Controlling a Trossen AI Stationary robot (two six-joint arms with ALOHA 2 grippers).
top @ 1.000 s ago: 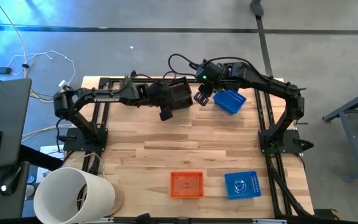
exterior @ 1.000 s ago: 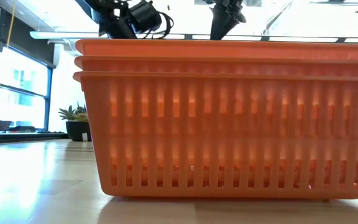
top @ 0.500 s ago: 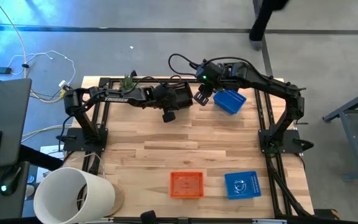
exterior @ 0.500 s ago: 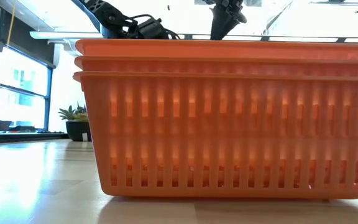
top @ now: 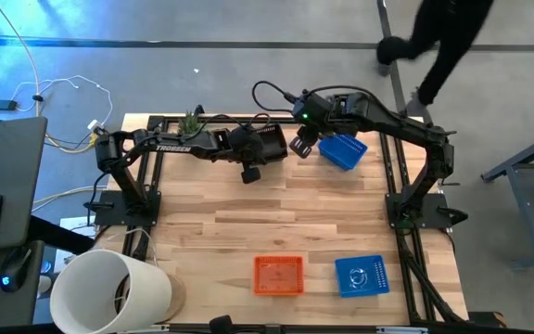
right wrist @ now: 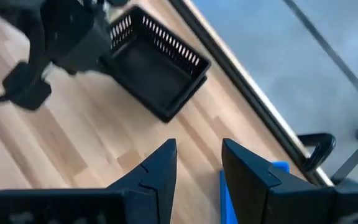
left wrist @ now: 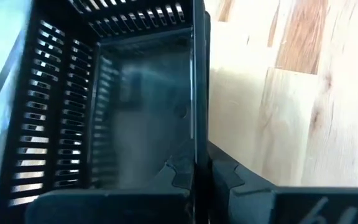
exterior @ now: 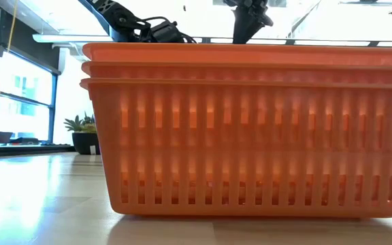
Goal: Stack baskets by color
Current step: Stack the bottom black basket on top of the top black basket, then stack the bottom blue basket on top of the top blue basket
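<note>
A black basket (top: 270, 139) sits upright near the table's far edge, and my left gripper (left wrist: 199, 177) is shut on it. My right gripper (top: 301, 145) hangs open above the table, between the black basket and a lone blue basket (top: 343, 150) at the far right. Its fingers (right wrist: 160, 168) are empty. A stack of three orange baskets (exterior: 250, 129) stands on its bottom near the front edge. A blue stack (top: 361, 276) stands to the right of the orange stack. My left gripper pinches the black basket's near side wall (left wrist: 197, 134), one finger inside the basket and one outside. The fingers slant down from the table's left and lie along the wall. The basket is upright and level, down at the tabletop; whether its bottom rests there I cannot tell.
A big white bucket (top: 109, 292) lies at the near left corner. A small green plant (top: 193, 121) stands at the far edge, left of the black basket. A person (top: 443, 37) walks on the floor beyond the far right corner. Bare wood (top: 276, 209) lies mid-table.
My left gripper has sunk toward the table with the black basket, which stayed upright and now sits lower at the far edge. The person has come into the picture beyond the table.
</note>
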